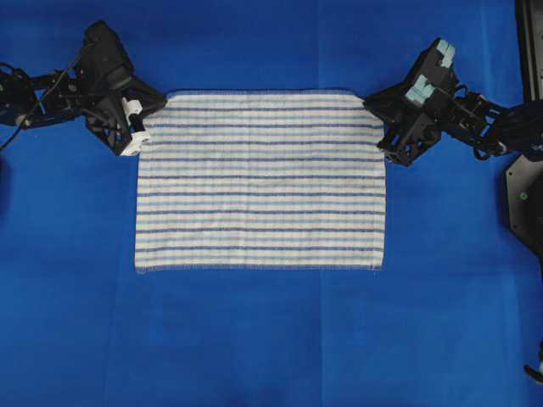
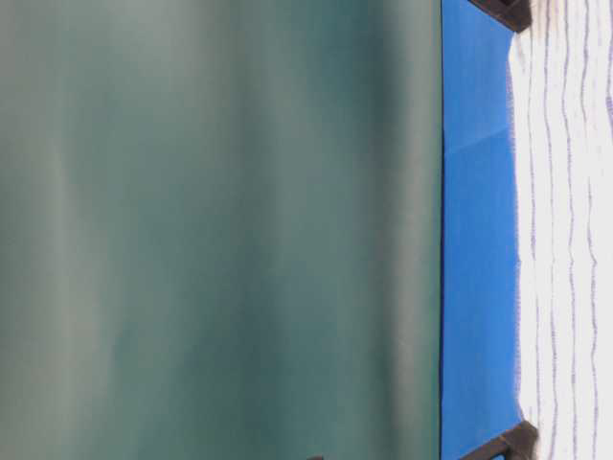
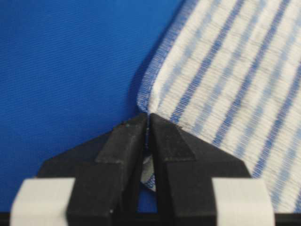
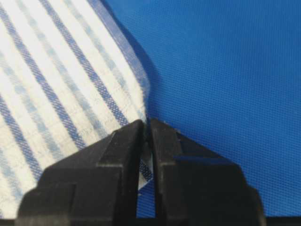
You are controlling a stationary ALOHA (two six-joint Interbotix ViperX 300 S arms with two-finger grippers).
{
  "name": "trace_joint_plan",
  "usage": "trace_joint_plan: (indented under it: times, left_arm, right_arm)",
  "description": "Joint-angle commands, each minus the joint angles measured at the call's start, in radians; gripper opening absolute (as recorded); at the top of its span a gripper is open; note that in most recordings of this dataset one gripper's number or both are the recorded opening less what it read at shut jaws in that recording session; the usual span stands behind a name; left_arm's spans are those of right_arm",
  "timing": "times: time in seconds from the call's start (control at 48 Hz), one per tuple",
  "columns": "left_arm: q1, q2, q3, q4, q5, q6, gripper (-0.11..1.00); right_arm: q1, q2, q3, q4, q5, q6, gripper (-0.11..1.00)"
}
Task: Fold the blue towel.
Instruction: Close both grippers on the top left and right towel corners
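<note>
Both our grippers, left gripper [image 3: 147,123] and right gripper [image 4: 146,127], are pressed together, each pinching a far corner of the rectangular white woven towel with blue stripes [image 1: 261,180], which lies flat between them on the plain blue table covering [image 1: 254,339]. We judge uneven lifting could slip a thinly held corner free or skew the fold.

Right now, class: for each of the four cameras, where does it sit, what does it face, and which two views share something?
Overhead: above the table, looking down on the blue-striped towel, left gripper and right gripper.
Table-level: low, rotated sideways, mostly blurred green surface; towel at its right edge.
Left wrist: behind the left gripper, shut on a towel corner.
Right wrist: behind the right gripper, shut on another corner.
Shared: both wrist views show pinched hem over the blue table covering.
</note>
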Motion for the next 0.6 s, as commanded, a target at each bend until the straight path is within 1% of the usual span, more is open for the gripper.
trace_joint_plan:
  times: [0.0, 0.167, 0.313, 0.375, 0.584]
  left_arm:
    - [-0.006, -0.06, -0.018, 0.005, 0.037, 0.009, 0.02]
    - [-0.009, -0.167, -0.023, 0.005, 0.129, 0.041, 0.02]
    - [-0.026, -0.275, -0.026, 0.005, 0.195, 0.054, 0.02]
    - [-0.032, -0.305, -0.023, 0.006, 0.204, 0.057, 0.02]
    - [-0.055, -0.314, -0.021, 0.005, 0.21, 0.057, 0.02]
  right_arm:
    - [0.003, -0.064, -0.002, 0.002, 0.021, -0.002, -0.01]
    - [0.003, -0.17, 0.003, -0.002, 0.086, -0.009, -0.01]
    - [0.005, -0.273, 0.011, -0.008, 0.15, -0.012, -0.01]
    - [0.006, -0.307, 0.017, -0.008, 0.17, -0.012, -0.01]
    - [0.018, -0.33, 0.023, -0.008, 0.179, -0.012, -0.01]
